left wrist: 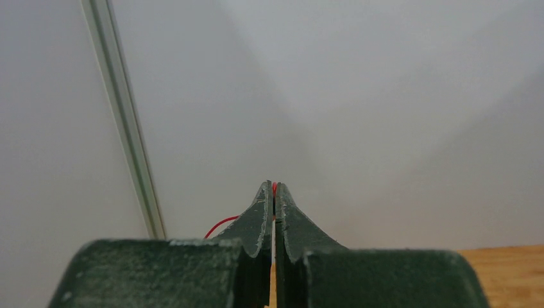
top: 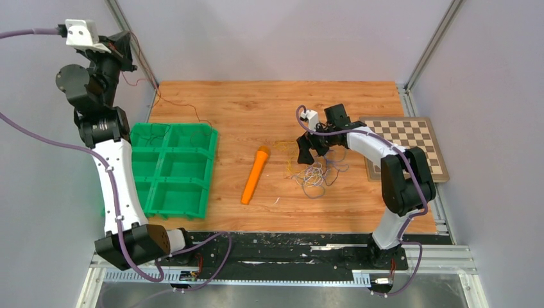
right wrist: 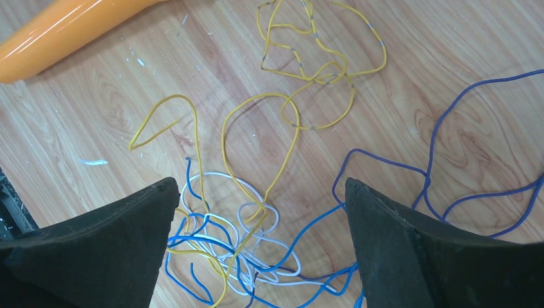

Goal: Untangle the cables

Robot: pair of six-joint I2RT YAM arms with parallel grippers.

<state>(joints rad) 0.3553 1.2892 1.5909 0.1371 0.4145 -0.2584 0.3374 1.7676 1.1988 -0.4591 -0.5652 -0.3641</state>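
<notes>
The cables (top: 314,173) lie in a loose tangle on the wooden table, right of centre. My right gripper (top: 312,154) hovers just above them, open. In the right wrist view its fingers (right wrist: 262,186) straddle a knot of white (right wrist: 205,174), blue and yellow wires; more yellow loops (right wrist: 297,119) and a blue-purple wire (right wrist: 433,131) spread beyond. My left gripper (top: 130,59) is raised high at the back left, shut on a thin red wire (top: 179,104) that trails down onto the table. In the left wrist view the wire (left wrist: 221,224) shows beside the closed gripper (left wrist: 274,186).
An orange microphone (top: 255,174) lies left of the tangle and shows in the right wrist view (right wrist: 64,29). A green compartment tray (top: 173,170) sits at the left. A chessboard (top: 404,147) lies at the right edge, behind the right arm.
</notes>
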